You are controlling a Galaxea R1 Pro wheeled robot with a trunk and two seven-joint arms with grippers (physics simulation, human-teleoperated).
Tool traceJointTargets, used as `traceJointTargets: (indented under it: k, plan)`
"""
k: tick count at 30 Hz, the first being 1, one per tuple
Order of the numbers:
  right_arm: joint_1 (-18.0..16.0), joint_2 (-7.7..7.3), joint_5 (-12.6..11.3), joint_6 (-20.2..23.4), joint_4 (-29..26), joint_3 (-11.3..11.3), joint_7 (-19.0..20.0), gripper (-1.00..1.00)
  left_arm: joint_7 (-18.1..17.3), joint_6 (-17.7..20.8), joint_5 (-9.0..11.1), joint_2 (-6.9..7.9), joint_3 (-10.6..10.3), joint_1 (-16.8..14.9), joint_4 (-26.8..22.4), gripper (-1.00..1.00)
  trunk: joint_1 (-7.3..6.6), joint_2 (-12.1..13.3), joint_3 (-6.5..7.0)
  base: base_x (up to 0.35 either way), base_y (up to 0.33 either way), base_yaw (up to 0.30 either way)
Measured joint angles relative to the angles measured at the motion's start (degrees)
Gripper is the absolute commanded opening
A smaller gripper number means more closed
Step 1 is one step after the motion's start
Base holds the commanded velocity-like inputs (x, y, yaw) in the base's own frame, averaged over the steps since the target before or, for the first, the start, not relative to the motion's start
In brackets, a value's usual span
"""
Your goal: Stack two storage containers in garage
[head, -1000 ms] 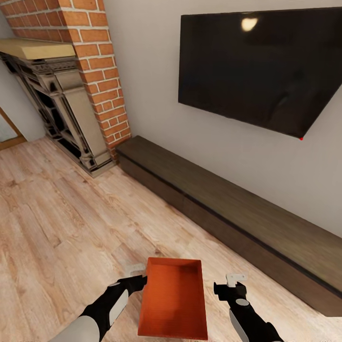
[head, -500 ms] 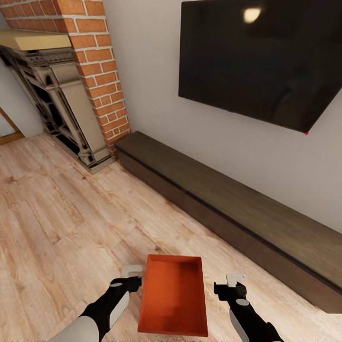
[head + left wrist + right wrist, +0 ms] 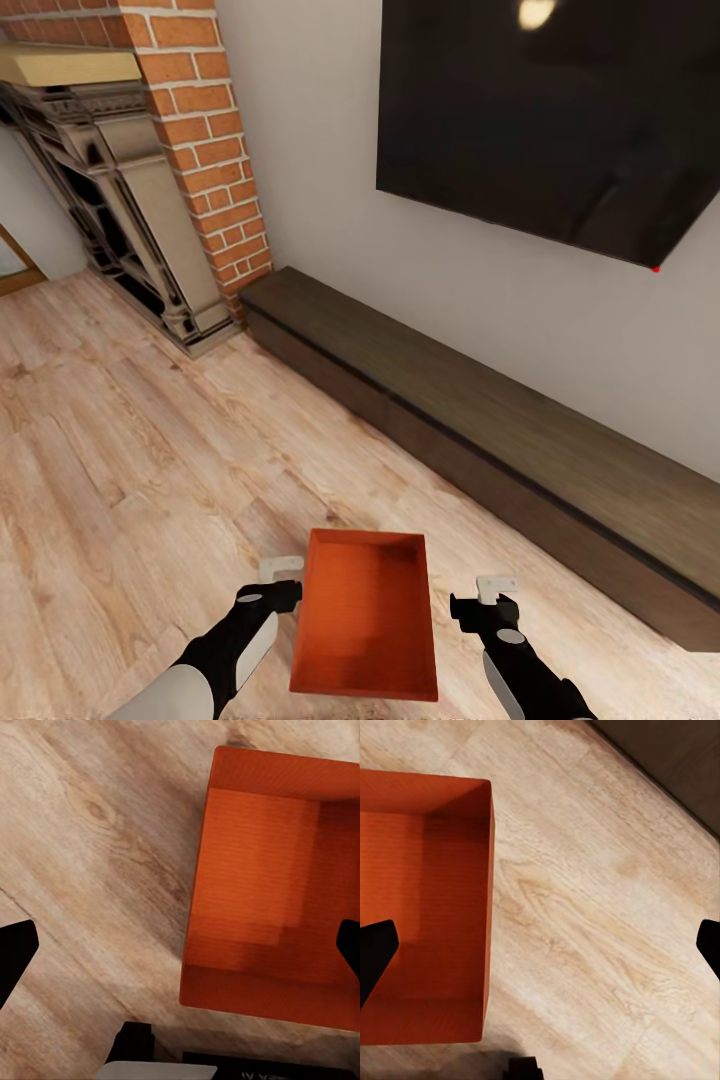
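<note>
Although the job ends in the garage, one storage container [image 3: 366,618] sits here on the living room's light wood-plank floor [image 3: 130,470], directly before the robot and between its two arms. It is an orange-red, open-topped bin, empty, with a faintly ribbed bottom; the left wrist view [image 3: 270,892] and the right wrist view [image 3: 424,907] both look straight down into it. I see only this one bin.

By my judgement the task has hardly begun: the bin is neither lifted nor carried, and the transport to the garage, the setting down and the stacking all remain.

Beside the bin's left wall, the left gripper [image 3: 281,582] stands very close to or touching the wall about midway along its length; I cannot tell which from the head view. In the left wrist view its dark fingertips [image 3: 15,956] show at opposite edges, spread wide, with the bin's left wall lying between them, clamped on nothing. Off the bin's right wall, the right gripper [image 3: 485,595] hangs clearly apart from it. Its fingertips [image 3: 375,952] are likewise wide apart in the right wrist view, with the bin's right wall and bare floor between them, gripping nothing.

Farther out, a long dark low cabinet [image 3: 480,440] runs along the grey wall beneath a black television [image 3: 540,120], and a red brick fireplace [image 3: 170,170] stands to the left.
</note>
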Motion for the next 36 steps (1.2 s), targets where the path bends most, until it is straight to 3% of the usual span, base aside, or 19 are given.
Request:
traceJointTargets:
  k: [26, 36]
  plan:
    - [0.00, 0.00, 0.06, -0.18, 0.03, 0.01, -0.46, 1.00, 0.01, 0.23, -0.01, 0.00, 0.04, 0.00, 0.00, 1.00, 5.71, -10.44, -7.09, 0.000, 0.000, 0.000]
    - [0.00, 0.00, 0.01, 0.25, 0.05, 0.12, -0.28, 1.00, -0.01, 0.26, 0.01, 0.00, 0.02, 0.00, 0.00, 1.00, 7.91, -14.46, -8.99, 0.000, 0.000, 0.000]
